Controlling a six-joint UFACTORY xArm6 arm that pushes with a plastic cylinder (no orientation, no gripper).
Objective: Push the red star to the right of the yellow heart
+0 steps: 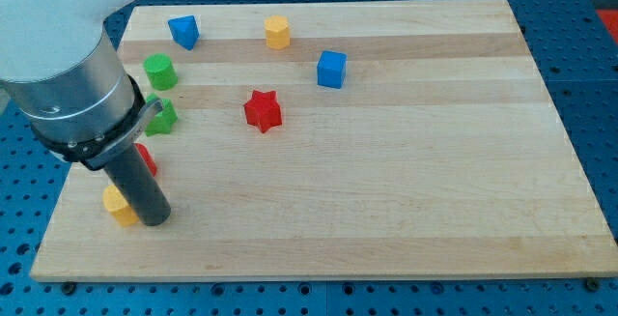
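Observation:
The red star lies on the wooden board, left of the middle. The yellow heart sits near the board's bottom left corner, partly hidden by my rod. My tip rests on the board, touching or nearly touching the heart's right side. The tip is far below and to the left of the red star.
A blue block, a yellow hexagon and a blue cube lie near the view's top. A green cylinder and a green block are at the left. A red block is partly hidden behind my rod.

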